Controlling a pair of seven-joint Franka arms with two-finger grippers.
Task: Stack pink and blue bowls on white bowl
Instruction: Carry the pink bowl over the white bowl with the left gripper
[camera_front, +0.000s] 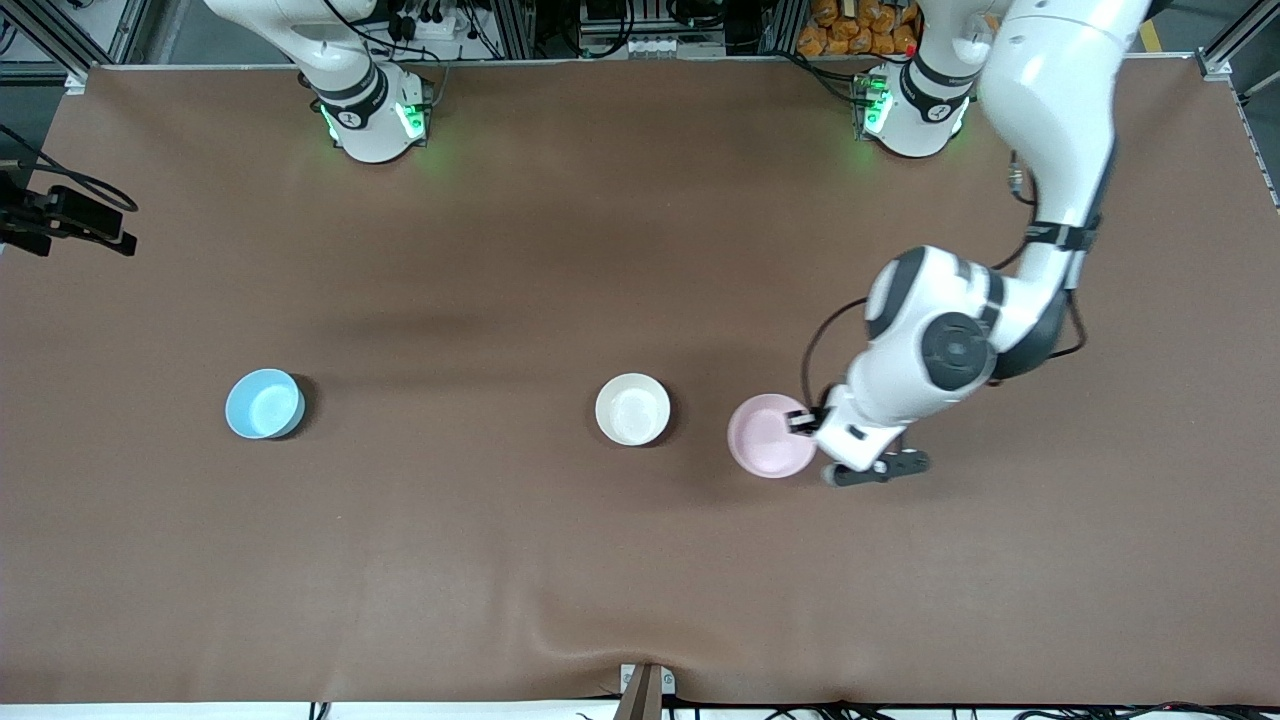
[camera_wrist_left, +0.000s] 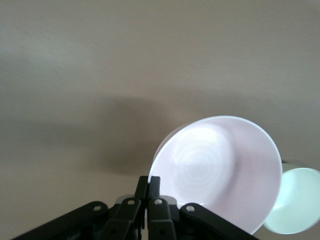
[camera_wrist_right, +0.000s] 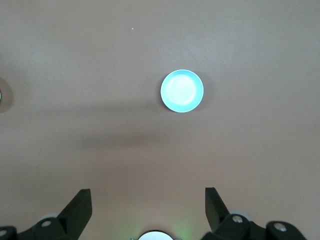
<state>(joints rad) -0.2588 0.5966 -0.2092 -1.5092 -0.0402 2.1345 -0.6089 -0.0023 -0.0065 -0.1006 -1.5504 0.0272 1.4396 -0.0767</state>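
The pink bowl (camera_front: 768, 436) is pinched by its rim in the left gripper (camera_front: 806, 424) and held just beside the white bowl (camera_front: 632, 408), seemingly for stacking. The blue bowl (camera_front: 264, 403) sits toward the right arm's end, off to the side of the waiting right gripper (camera_wrist_right: 148, 206), fingers spread.

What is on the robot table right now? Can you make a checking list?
Surface: brown table cover, a wrinkle at its edge nearest the front camera.
Job's things: pink bowl tilted, lifted, beside white bowl; blue bowl alone toward the right arm's end. Nothing stacked yet.
Clutter: nothing seen.
Grippers: left gripper shut on the pink bowl's rim; right gripper open, high over the table, waiting.
Cables: black cable looping along the left arm's wrist.
Surroundings: metal frame, wires and orange packets above the table's top edge.
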